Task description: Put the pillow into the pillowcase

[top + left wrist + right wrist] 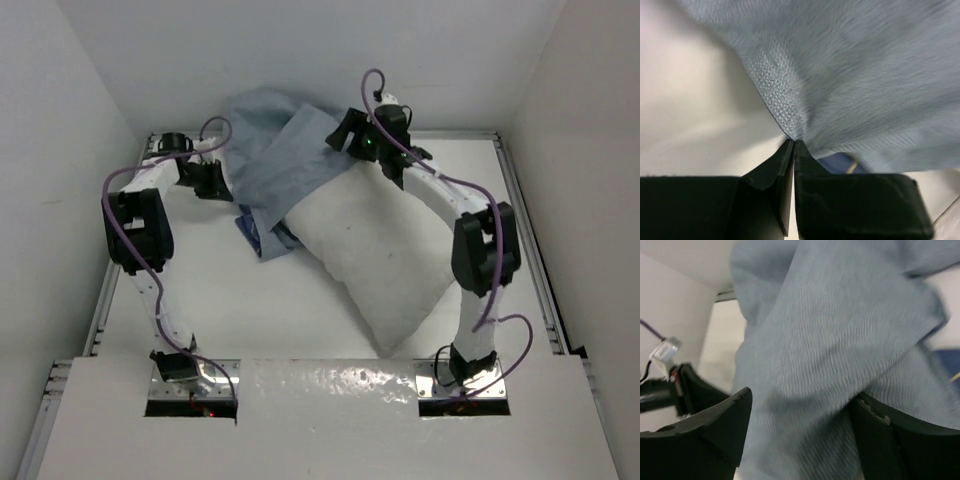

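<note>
The white pillow [385, 265] lies slantwise on the table, its far end under the pillowcase [280, 150], which shows its grey-blue inside and a bit of navy outside [262, 235]. My left gripper [213, 182] is at the pillowcase's left edge. In the left wrist view it [793, 143] is shut on a pinch of the pillowcase [855, 75], which is pulled taut. My right gripper [345, 135] hovers over the pillowcase's right fold at the pillow's far end. In the right wrist view it [800, 405] is open wide with the pillowcase [825, 355] bulging between its fingers.
White enclosure walls [70, 150] close in the table on the left, back and right. Metal rails [525, 230] run along the table's sides. A white board [330, 420] covers the near edge by the arm bases. The left arm [685, 390] shows in the right wrist view.
</note>
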